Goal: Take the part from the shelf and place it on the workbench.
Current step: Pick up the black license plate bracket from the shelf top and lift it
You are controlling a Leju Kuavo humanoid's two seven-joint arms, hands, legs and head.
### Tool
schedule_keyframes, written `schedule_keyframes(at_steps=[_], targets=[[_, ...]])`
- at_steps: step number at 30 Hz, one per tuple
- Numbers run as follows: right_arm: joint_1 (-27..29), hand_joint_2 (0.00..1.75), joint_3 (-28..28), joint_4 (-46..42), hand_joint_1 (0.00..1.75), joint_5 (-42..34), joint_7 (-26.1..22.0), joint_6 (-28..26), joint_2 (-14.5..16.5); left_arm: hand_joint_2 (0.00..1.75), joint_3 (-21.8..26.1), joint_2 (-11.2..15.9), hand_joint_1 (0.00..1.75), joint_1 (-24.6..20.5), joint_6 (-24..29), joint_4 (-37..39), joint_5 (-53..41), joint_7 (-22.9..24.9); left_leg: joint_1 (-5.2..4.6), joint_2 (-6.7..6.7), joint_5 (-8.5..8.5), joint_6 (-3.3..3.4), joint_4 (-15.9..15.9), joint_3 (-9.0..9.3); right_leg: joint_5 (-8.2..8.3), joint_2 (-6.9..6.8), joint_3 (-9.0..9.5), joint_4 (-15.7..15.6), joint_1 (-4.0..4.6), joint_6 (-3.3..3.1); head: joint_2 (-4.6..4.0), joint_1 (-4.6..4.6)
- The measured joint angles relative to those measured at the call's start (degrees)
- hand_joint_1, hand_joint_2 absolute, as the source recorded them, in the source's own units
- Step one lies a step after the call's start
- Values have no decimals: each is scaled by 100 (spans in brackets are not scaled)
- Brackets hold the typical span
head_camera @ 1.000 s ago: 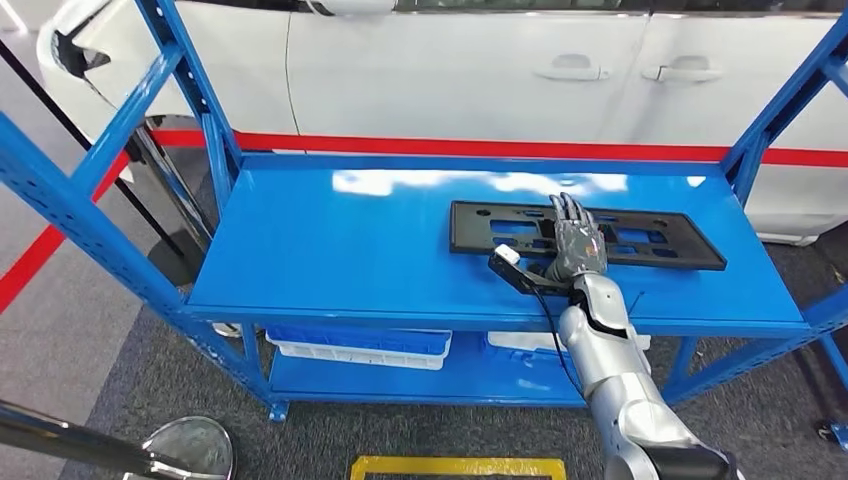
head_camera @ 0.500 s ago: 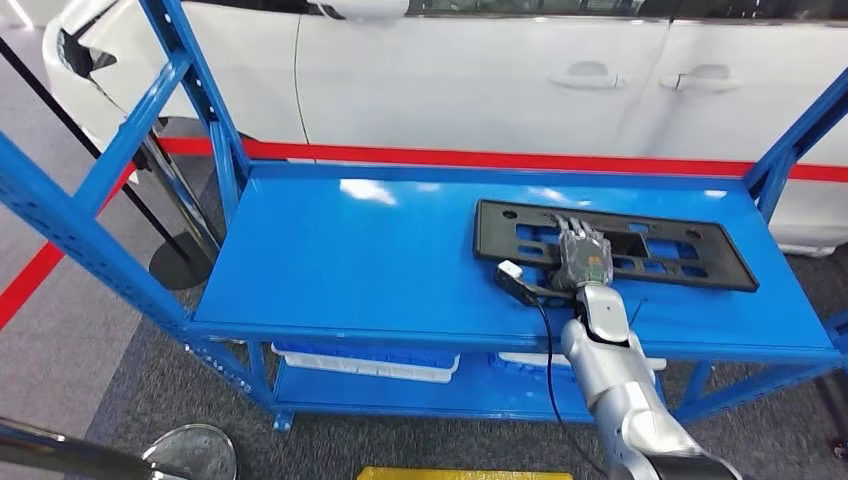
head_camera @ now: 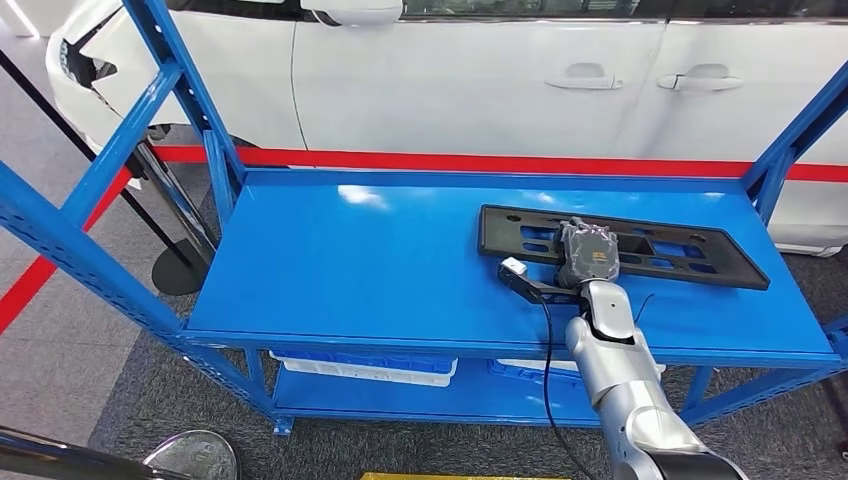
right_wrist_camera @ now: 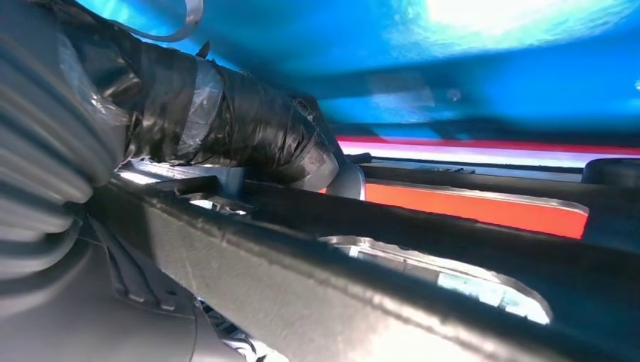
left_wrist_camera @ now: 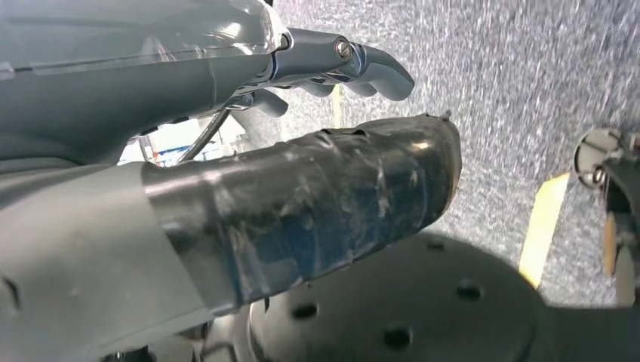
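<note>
I see the part (head_camera: 625, 245), a long flat black plastic frame with cut-outs, lying on the blue shelf (head_camera: 370, 265) toward its right end. My right hand (head_camera: 587, 252) sits curled over its near edge, thumb underneath in the wrist view, so I judge it gripped. It looks light and stiff but long; holding left of centre may let it tip. My left hand (left_wrist_camera: 302, 181) hangs with nothing in it, fingers loosely apart.

One black part (head_camera: 622, 245) lies on one blue shelf (head_camera: 380, 270). Two white trays (head_camera: 365, 367) sit on the level below. One white car (head_camera: 480, 75) stands behind, showing two door handles (head_camera: 585, 82).
</note>
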Motion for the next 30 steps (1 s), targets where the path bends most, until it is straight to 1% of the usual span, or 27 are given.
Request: schedule_keyframes(at_steps=[7,11,17,20,23,30], targets=[[53,175,0,-86,175,9,-21,29,-47,0,24,1,0,3,-10,0,13,-15,-1,0,1,-7,2,4,3,0,6,0,-9,-2,0,0],[142,175,0,-222,175,2,-96,69,-84,175,94,-1,0,3,-15,0,114,-95,-3,0,-4,-10,3,4,1,-1,6,-2,-13,1,0,0],[303,175,-4,-510,175,-222,-278,308,-168,175,240,-1,0,3,11,0,207,-235,-5,0,-11,-10,3,3,-2,-1,6,-6,-19,4,0,0],[401,175,-15,-680,175,-333,-373,392,-245,175,303,-1,0,4,144,0,223,-323,-7,-2,-11,-9,3,1,-2,-3,7,-10,-20,4,0,0],[512,175,-69,-951,175,-405,-434,379,-381,175,363,-1,0,12,214,0,220,-405,-13,-7,-11,-9,3,-6,-1,-9,4,-11,-27,4,0,0],[525,175,-241,-1919,175,-418,-293,423,-740,175,429,-1,0,28,325,0,170,-326,-19,-3,-15,-3,3,-6,-1,-1,-2,-11,-36,5,0,0]])
